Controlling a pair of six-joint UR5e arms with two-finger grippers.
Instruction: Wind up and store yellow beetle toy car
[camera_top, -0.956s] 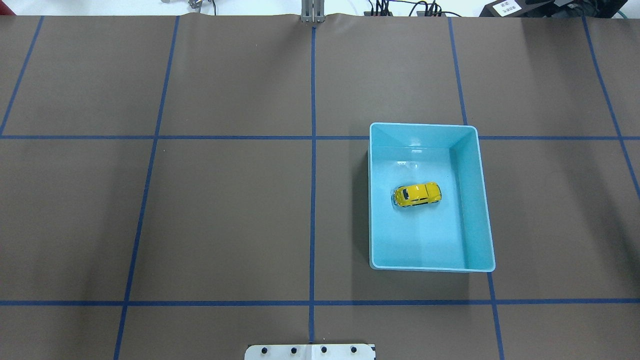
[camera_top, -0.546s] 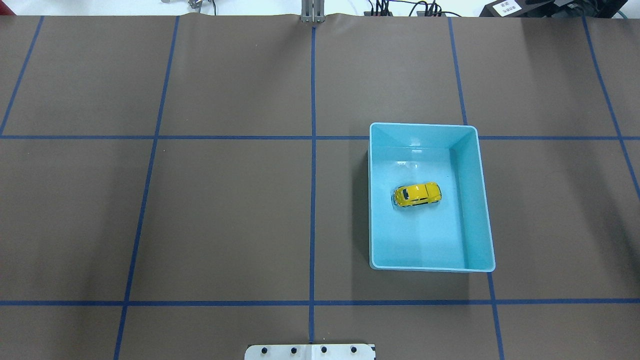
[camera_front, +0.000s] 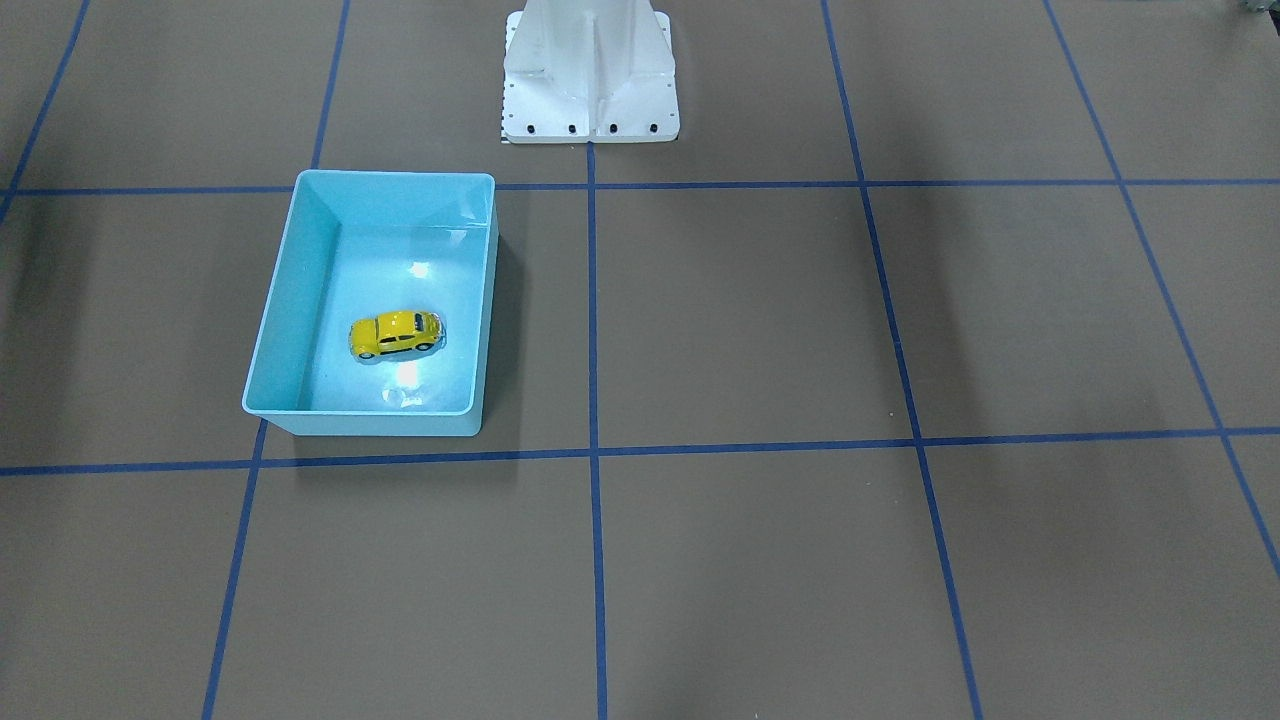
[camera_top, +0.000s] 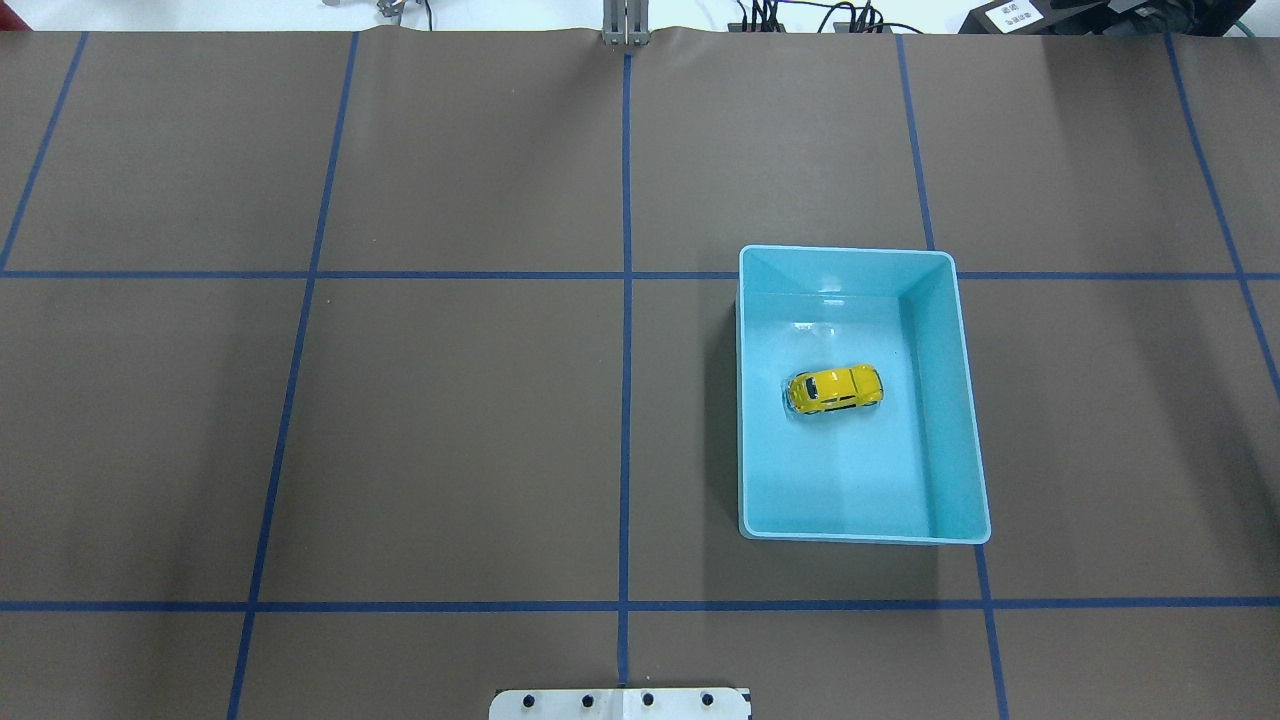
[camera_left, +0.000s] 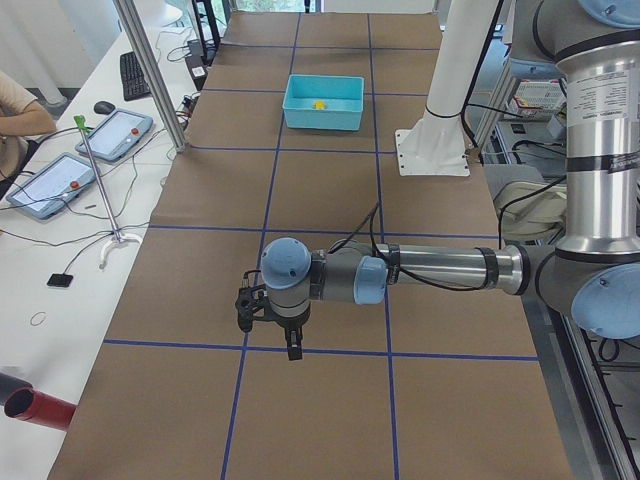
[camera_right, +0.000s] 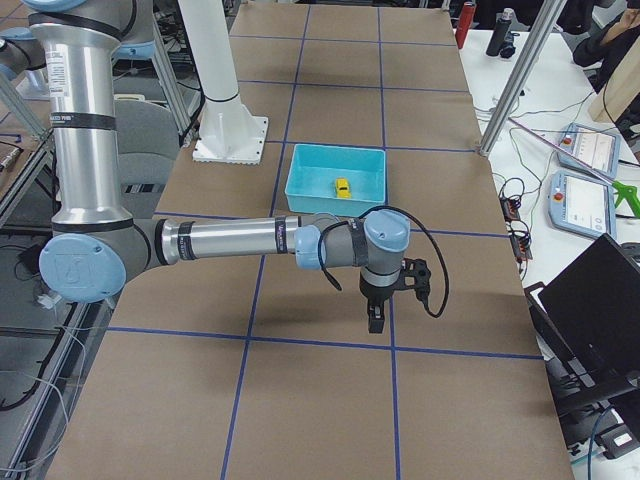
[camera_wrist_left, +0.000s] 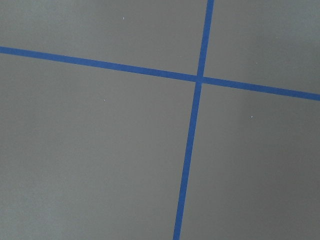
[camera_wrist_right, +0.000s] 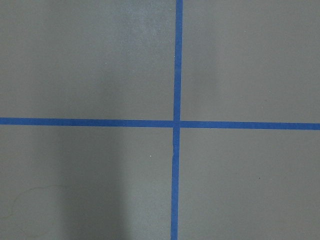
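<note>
Car (camera_top: 835, 389) in bin (camera_top: 940, 400), far from left hand (camera_left: 292, 350) and right hand (camera_right: 375, 322). I can't tell either's opening. Risk: wound car rolls, climbs out.

Brown table (camera_top: 450, 440), blue tape lines (camera_top: 626, 400)

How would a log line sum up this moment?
yellow beetle toy car: upright in blue bin | left claw: far off, grip unclear | right claw: far off, grip unclear

A silver tubular left arm (camera_left: 440, 268) and right arm (camera_right: 225, 240) are shown with pale-blue joint caps (camera_right: 385, 232), black cables (camera_right: 446, 285) and a white bolted pedestal (camera_front: 590, 70).
</note>
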